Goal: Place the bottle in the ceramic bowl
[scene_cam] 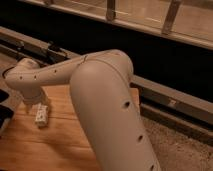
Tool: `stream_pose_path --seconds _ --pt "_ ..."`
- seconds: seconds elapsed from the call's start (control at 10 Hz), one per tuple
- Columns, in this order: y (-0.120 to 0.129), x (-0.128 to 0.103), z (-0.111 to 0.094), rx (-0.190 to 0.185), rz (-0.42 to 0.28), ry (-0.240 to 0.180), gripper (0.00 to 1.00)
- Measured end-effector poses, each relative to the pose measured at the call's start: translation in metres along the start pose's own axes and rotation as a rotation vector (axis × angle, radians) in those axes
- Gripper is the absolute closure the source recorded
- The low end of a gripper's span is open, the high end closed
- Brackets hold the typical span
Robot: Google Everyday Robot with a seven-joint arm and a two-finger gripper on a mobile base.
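Note:
The small white bottle (41, 114) lies on the wooden table (55, 145) at the left. My arm (100, 90) sweeps across the middle of the view and bends down to the left. My gripper (33, 103) is at the arm's low left end, right above the bottle's upper end. I cannot tell whether it touches the bottle. The green ceramic bowl is hidden behind the arm.
A dark rail with metal brackets (165, 97) runs along the far side of the table. Speckled floor (175, 145) lies to the right of the table edge. A dark object (5, 112) sits at the far left edge.

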Motion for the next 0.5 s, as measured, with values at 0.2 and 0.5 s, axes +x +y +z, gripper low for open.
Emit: stream_pose_path --seconds 0.2,0.5 --pt "0.013 -0.011 0.016 0.011 -0.047 0.031 0.35" --pt "-0.005 -0.018 0.035 0.041 -0.029 0.065 0.35"
